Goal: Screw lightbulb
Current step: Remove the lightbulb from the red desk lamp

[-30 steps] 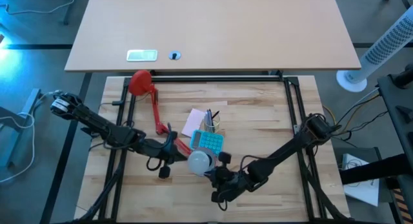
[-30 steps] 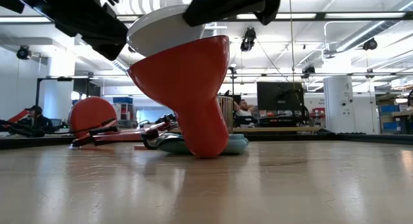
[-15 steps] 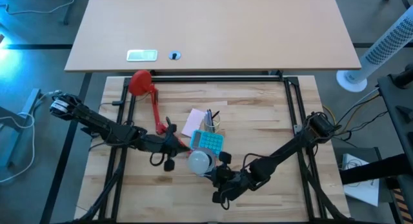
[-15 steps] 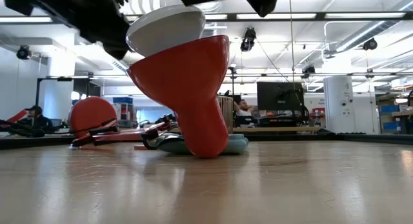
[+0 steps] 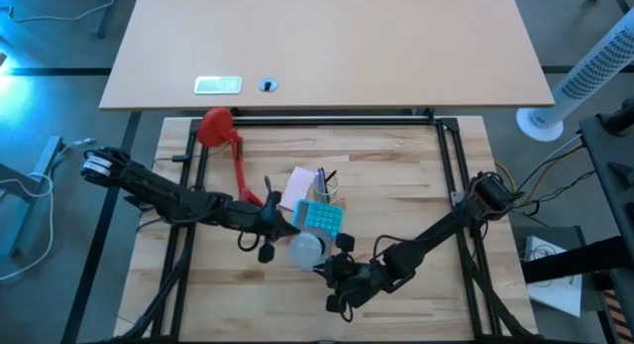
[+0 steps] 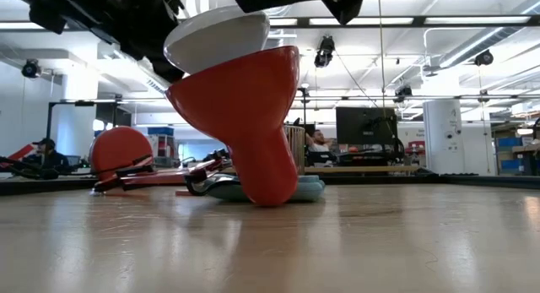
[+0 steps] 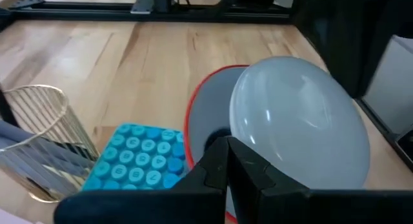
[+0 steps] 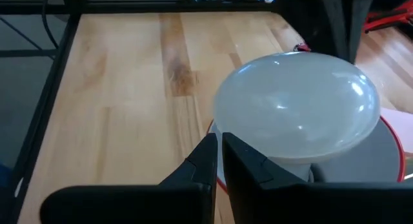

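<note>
The white lightbulb (image 5: pixel 307 247) sits tilted in the red lamp shade (image 6: pixel 245 116), which rests on the table by its narrow end. The lamp's red arm (image 5: pixel 241 175) runs back to the round red base (image 5: pixel 213 126) at the far left. My left gripper (image 5: pixel 269 225) is shut, on the shade's left side by its rim (image 7: pixel 193 114). My right gripper (image 5: pixel 335 263) is shut too, its tips on the table's right side of the bulb's dome (image 8: pixel 297 111). My left gripper's shut fingertips (image 7: pixel 222 146) point slanting down from the table's left at the shade's rim, beside the bulb's neck; I cannot tell whether they touch it. My right gripper's shut fingertips (image 8: pixel 216 143) stand at the edge of the bulb's dome, coming from the table's right; whether they touch cannot be told.
Just behind the shade lie a blue keypad (image 5: pixel 319 217), a wire pen holder (image 5: pixel 325 190) and a pink paper (image 5: pixel 295 188). Black frame rails (image 5: pixel 451 166) border the table top. Bare wood stretches along the near edge and the right half.
My left gripper has moved toward the table's right, up to the shade and bulb. My right gripper has risen slightly off the top of the bulb. Bulb and shade have stayed where they were.
</note>
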Robot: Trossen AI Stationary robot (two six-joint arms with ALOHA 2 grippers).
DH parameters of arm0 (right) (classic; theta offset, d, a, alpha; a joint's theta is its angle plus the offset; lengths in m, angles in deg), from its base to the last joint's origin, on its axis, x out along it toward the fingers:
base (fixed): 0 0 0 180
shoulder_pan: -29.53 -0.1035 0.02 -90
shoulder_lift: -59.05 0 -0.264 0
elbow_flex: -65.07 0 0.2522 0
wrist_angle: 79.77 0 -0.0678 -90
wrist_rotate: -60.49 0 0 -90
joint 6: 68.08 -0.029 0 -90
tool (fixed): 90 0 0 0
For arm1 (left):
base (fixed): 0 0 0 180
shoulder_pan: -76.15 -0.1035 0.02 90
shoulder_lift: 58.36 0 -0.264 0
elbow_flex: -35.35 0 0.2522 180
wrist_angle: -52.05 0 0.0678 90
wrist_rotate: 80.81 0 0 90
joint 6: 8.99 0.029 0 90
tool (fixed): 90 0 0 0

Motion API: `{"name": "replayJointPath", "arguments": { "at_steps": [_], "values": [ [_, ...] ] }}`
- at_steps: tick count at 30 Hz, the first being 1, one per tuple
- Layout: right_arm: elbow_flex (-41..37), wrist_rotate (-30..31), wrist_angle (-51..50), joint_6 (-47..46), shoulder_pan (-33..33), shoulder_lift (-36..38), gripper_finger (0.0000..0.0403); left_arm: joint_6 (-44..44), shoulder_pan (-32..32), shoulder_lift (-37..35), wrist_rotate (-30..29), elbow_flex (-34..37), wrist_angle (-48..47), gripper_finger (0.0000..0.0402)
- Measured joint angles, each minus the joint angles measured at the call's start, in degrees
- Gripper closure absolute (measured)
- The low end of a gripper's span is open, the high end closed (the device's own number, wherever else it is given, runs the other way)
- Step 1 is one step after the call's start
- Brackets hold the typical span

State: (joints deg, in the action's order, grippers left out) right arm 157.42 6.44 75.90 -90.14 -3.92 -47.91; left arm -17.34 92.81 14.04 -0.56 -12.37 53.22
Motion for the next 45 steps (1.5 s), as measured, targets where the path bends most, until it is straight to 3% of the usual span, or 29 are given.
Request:
{"name": "replayJointPath", "arguments": {
  "at_steps": [12, 21, 27, 33, 45],
  "values": [
    [0.7, 4.2, -8.2, 0.9, 0.0, 1.4, 0.0385, -3.0, 2.8, -0.2, 0.0, 0.0, -1.0, 0.0401],
    [0.8, 7.7, -7.8, 2.4, 0.6, 3.0, 0.0385, -4.6, 5.1, -0.2, 0.2, 0.0, -4.3, 0.0401],
    [0.8, 1.6, -2.5, 2.2, -1.3, 1.6, 0.0384, -4.0, 4.9, -1.2, -2.9, 0.0, -7.8, 0.0401],
    [0.9, -2.0, 7.6, 3.2, -2.2, -2.4, 0.0385, -2.6, 4.6, -2.6, -3.2, 0.0, -5.4, 0.0401],
    [0.8, -1.6, 9.3, 4.5, -0.7, -5.1, 0.0385, -4.3, 4.7, -2.5, -2.7, 0.0, -4.9, 0.0401]
  ]
}}
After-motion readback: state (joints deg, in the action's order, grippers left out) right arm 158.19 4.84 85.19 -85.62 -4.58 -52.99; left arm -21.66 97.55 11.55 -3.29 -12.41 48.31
